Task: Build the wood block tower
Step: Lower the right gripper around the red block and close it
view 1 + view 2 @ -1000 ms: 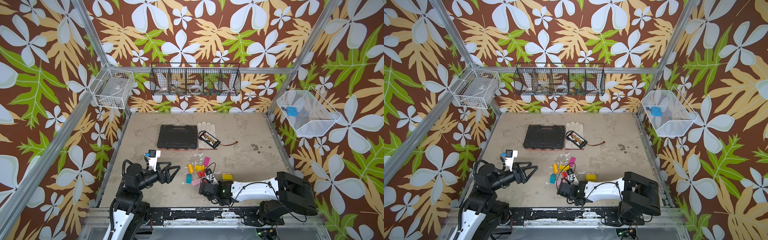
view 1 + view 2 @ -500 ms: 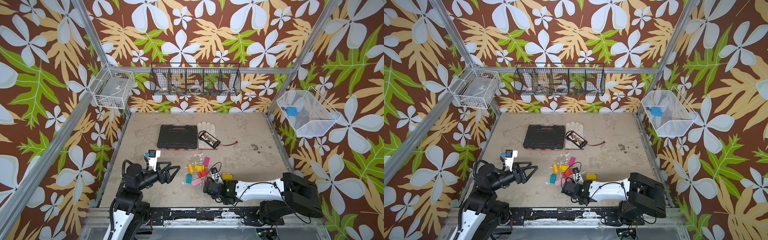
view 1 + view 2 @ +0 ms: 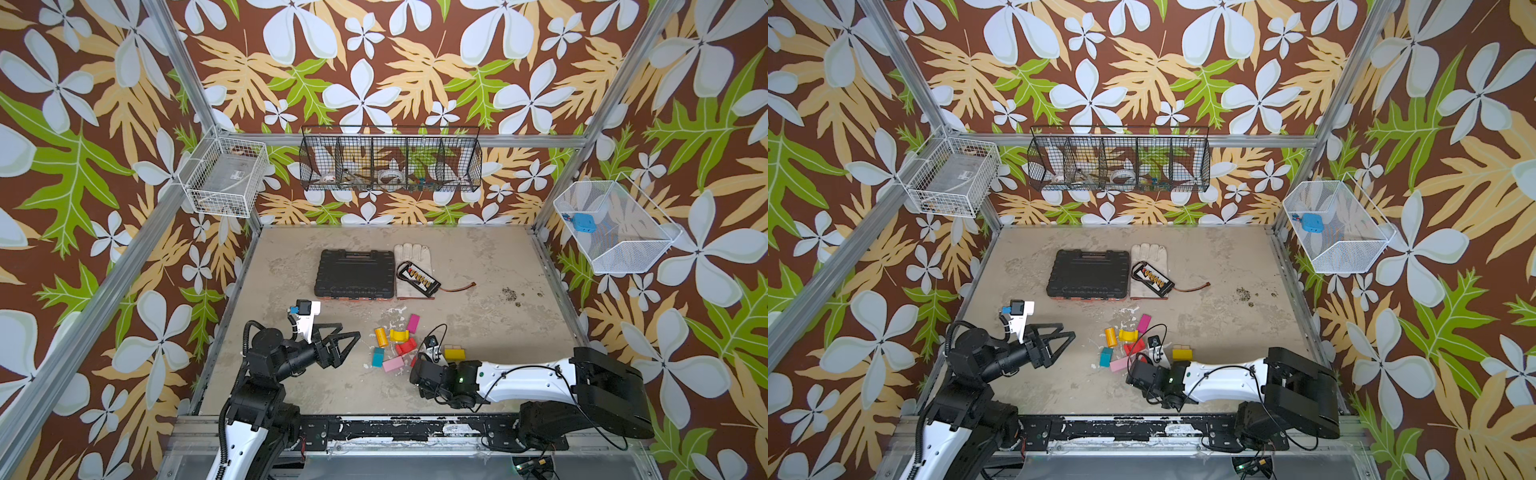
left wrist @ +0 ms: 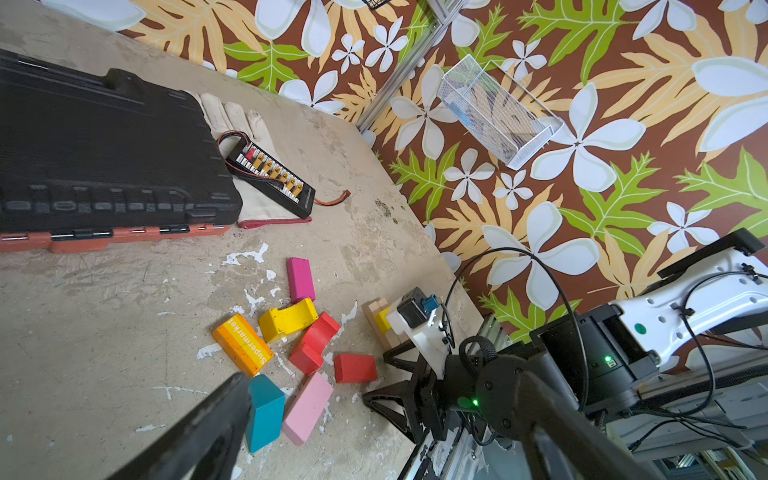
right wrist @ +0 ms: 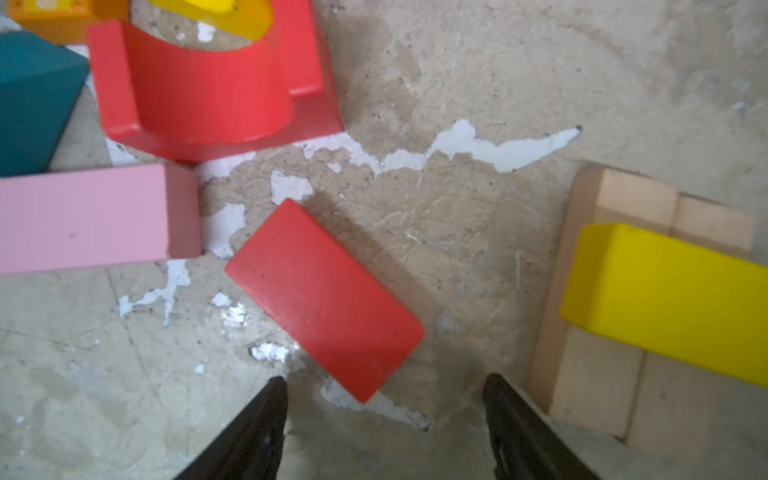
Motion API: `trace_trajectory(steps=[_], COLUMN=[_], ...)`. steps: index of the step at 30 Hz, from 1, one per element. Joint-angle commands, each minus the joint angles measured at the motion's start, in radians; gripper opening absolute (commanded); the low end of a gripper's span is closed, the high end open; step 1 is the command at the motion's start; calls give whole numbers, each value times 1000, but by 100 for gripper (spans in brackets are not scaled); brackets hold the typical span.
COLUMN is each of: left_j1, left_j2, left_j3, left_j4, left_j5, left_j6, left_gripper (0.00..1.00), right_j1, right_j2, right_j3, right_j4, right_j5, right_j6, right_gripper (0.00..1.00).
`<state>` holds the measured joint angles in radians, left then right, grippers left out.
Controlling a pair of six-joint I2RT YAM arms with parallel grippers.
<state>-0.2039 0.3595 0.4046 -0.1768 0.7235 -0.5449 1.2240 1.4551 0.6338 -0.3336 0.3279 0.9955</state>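
**Item:** red brick (image 5: 324, 299), flat on the bench (image 5: 457, 83). It lies at twelve o'clock of my right gripper (image 5: 384, 386), with its near corner between the jaws, untouched.
**Long axis:** skewed toward half past ten off the gripper's heading. I judge a wrist turn is due before closing.
**Right gripper:** released, empty.
**Left gripper** (image 3: 351, 349)**:** spread wide and empty, at nine o'clock of the pile (image 3: 400, 334) in a top view. The right arm is nearer.
**Tower start:** yellow block (image 5: 665, 299) on tan blocks (image 5: 594, 374), at two o'clock.
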Motion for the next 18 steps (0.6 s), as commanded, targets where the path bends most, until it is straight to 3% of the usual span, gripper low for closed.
trace_trajectory(steps=[1, 6, 13, 18], left_j1=[1, 1, 1, -1], left_j2=[5, -11, -11, -10], left_j3=[-3, -3, -4, -4], left_j4=[28, 29, 30, 31], left_j5=[15, 16, 21, 22], left_j6=[-1, -4, -3, -4], left_gripper=[100, 100, 100, 100], right_j1=[0, 1, -10, -15], right_j2=[42, 98, 140, 171], right_j3=[32, 75, 117, 138], right_j4=[36, 37, 12, -2], right_j5=[-86, -87, -50, -34], right_j6=[29, 41, 54, 51], right_gripper=[74, 75, 85, 85])
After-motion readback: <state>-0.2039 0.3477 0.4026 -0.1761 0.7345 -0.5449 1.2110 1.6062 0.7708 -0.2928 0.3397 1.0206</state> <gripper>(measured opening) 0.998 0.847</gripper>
